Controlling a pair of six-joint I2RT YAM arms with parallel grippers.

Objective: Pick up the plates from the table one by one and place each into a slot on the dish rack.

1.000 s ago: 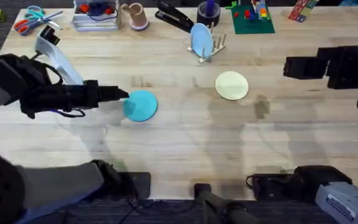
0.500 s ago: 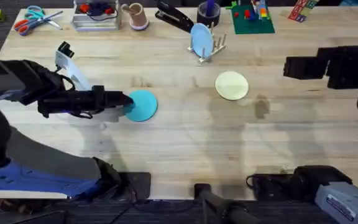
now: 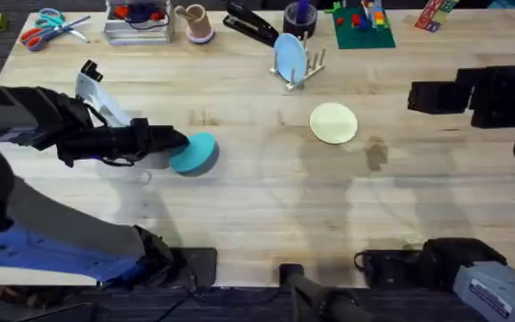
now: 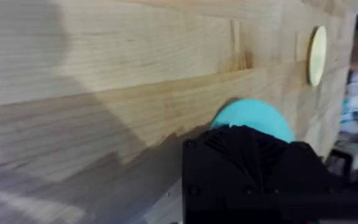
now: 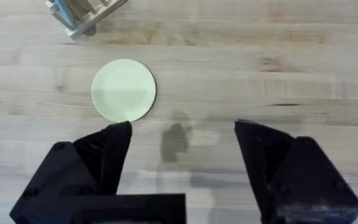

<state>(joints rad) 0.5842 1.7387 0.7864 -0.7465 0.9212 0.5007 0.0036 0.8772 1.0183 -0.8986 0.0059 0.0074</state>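
The left gripper (image 3: 179, 143) pinches the near-left edge of the teal plate (image 3: 195, 153), a small flat disc tipped up off the butcher-block table (image 3: 266, 215). Right of it, the cream-yellow plate (image 3: 333, 122) lies flat, round and matte. The right gripper (image 5: 182, 158) hangs above the table, fingers spread wide. Farther back, the wooden dish rack (image 3: 304, 73) holds a pale light-blue plate (image 3: 289, 56) upright between its pegs.

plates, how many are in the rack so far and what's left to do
Done: one pale blue plate stands upright in the rack. In hand: the left pincer is at the teal plate's edge, and the plate looks tipped up off the table. Left: the cream plate lies flat on the table, untouched, with the right pincer open off to the right of it.
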